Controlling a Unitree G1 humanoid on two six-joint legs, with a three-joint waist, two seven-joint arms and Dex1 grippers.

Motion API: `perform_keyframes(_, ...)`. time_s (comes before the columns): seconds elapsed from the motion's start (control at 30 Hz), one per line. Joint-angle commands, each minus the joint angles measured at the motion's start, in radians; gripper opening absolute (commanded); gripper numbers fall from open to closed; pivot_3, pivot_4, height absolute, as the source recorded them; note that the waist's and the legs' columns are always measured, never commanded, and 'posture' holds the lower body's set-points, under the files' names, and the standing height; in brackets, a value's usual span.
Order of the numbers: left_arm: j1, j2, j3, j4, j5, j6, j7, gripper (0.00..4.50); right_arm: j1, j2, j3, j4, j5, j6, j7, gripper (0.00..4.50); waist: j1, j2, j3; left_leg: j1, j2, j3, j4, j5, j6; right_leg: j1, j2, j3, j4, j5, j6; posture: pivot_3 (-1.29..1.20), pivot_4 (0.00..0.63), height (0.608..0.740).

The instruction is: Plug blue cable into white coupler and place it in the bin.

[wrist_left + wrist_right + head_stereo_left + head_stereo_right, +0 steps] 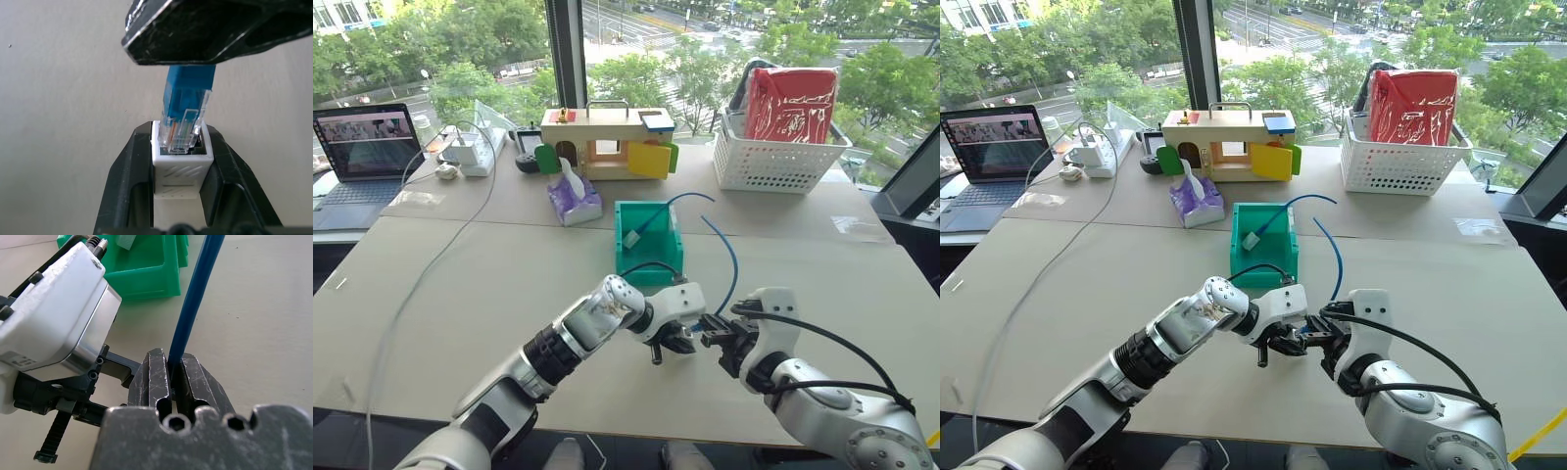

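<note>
My left gripper (181,139) is shut on the white coupler (182,169), holding it by its sides with one socket facing out. The blue cable's clear plug (186,122) has its tip in that socket's mouth, with most of its clear body outside. My right gripper (172,360) is shut on the blue cable (193,298) just behind the plug. The two grippers meet tip to tip above the table's front, left (677,338) and right (715,333). From there the cable (732,259) arcs up and away. The teal-green bin (619,235) stands just beyond the grippers.
Inside the bin lies another blue cable with a white block (631,238) on its end. At the back stand a white lattice basket (773,162), a wooden toy box (607,137), a tissue pack (573,201), a power strip (470,152) and a laptop (362,147). A grey-white cord (431,274) runs down the left.
</note>
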Motion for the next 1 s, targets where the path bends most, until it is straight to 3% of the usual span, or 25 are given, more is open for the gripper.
perform_keyframes(0.03,-0.001,0.009,-0.042,0.004,0.047,0.005,0.028,0.7,0.013,-0.009,0.027,-0.012,0.029,0.023,-0.005,0.0,0.0,0.0,-0.002,0.0,0.0,0.0,0.0,0.0,0.0,0.0,0.0,0.0,0.0,0.0,0.0,0.0,0.15,0.74)
perform_keyframes(0.63,0.011,-0.003,-0.04,-0.006,0.034,0.05,0.042,0.7,0.022,0.023,0.049,-0.028,-0.001,0.007,-0.03,0.0,0.0,0.0,-0.005,0.0,0.0,0.0,0.0,0.0,0.0,0.0,0.0,0.0,-0.001,0.0,0.0,0.0,0.15,0.74)
perform_keyframes(1.0,0.016,-0.016,-0.047,-0.009,0.023,0.062,0.035,0.7,0.011,0.081,0.055,-0.009,0.075,-0.026,-0.022,0.0,0.0,0.0,-0.005,0.0,0.0,0.0,0.0,0.0,0.0,0.0,0.0,0.0,-0.001,0.0,0.0,0.0,0.15,0.74)
